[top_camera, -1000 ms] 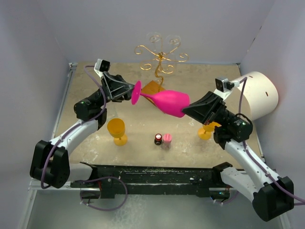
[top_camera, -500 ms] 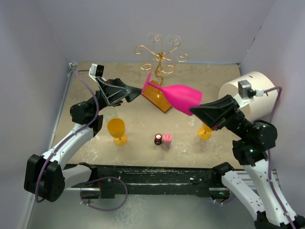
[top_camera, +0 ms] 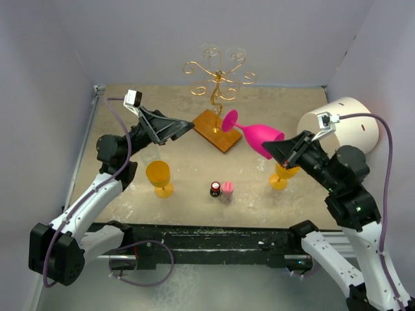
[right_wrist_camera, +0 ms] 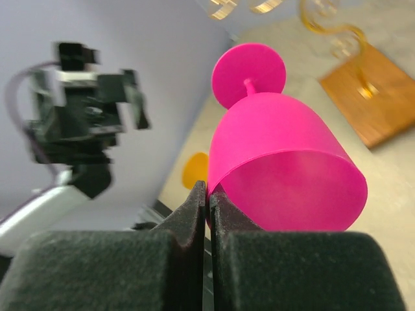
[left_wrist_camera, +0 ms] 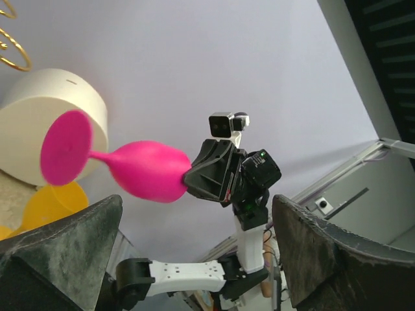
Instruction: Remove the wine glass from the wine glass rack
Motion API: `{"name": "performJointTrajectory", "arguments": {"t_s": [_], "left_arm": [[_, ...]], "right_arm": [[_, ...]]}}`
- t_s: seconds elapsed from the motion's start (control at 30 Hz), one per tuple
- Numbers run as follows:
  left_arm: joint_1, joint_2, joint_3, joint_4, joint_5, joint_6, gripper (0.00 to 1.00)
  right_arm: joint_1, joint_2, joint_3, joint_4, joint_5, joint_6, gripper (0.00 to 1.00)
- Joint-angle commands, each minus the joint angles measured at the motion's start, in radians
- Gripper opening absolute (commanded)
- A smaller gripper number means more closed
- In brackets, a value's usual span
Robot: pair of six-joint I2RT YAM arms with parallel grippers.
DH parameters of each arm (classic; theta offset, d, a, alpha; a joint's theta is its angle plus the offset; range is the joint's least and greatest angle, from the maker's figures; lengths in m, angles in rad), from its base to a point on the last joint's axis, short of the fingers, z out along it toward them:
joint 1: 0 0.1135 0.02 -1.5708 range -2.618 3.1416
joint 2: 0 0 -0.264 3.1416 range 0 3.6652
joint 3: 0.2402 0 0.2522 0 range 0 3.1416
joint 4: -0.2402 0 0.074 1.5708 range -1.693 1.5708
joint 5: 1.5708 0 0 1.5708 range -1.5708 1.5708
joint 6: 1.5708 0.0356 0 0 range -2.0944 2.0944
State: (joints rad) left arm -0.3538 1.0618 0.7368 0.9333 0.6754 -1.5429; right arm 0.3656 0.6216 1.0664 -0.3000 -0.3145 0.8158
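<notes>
Pale lavender walls (top_camera: 58, 58) close in a tan table (top_camera: 188, 168) seen from above. At the back, in the upper middle of the frame, stands the wine glass rack (top_camera: 219, 79) — gold wire scrolls on a flat brown wooden base (top_camera: 211, 126) — with two clear glasses (top_camera: 209, 50) hanging at its very top. The pink wine glass (top_camera: 259, 137) is off the rack and in the air, lying almost on its side just right of centre. Its round foot points up-left and overlaps the right corner of the wooden base in this view; its mouth points down-right. The right gripper (right_wrist_camera: 208, 194) has its jaws pinched together on the rim of the bowl, as the right wrist view shows plainly. The left gripper (top_camera: 187, 127) hangs left of the base, its tip near the base's left corner. In the left wrist view its fingers (left_wrist_camera: 65, 253) stand wide apart with nothing between them — the pink glass shows well beyond them. On the table a yellow goblet (top_camera: 159, 178) stands lower left of centre, a second yellow goblet (top_camera: 281, 178) below the right gripper, and two small bottles (top_camera: 221, 189) side by side between them. A white cylinder (top_camera: 343, 126) sits at the right edge.
</notes>
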Motion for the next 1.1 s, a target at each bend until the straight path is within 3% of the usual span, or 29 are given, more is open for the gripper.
{"name": "performJointTrajectory", "arguments": {"t_s": [0.0, 0.5, 0.87, 1.07], "left_arm": [[0.003, -0.024, 0.054, -0.117, -0.007, 0.127, 0.99], [0.004, -0.038, 0.077, -0.188, 0.034, 0.167, 0.99], [0.003, -0.159, 0.259, -0.738, -0.034, 0.532, 0.99], [0.003, -0.206, 0.341, -0.947, -0.085, 0.68, 0.99]], "right_arm": [[0.002, 0.045, 0.042, -0.217, 0.101, -0.137, 0.0], [0.002, 0.404, 0.224, -0.527, 0.224, -0.396, 0.0], [0.003, 0.621, 0.384, -0.66, 0.322, -0.46, 0.0], [0.003, 0.705, 0.435, -0.701, 0.393, -0.494, 0.0]]}}
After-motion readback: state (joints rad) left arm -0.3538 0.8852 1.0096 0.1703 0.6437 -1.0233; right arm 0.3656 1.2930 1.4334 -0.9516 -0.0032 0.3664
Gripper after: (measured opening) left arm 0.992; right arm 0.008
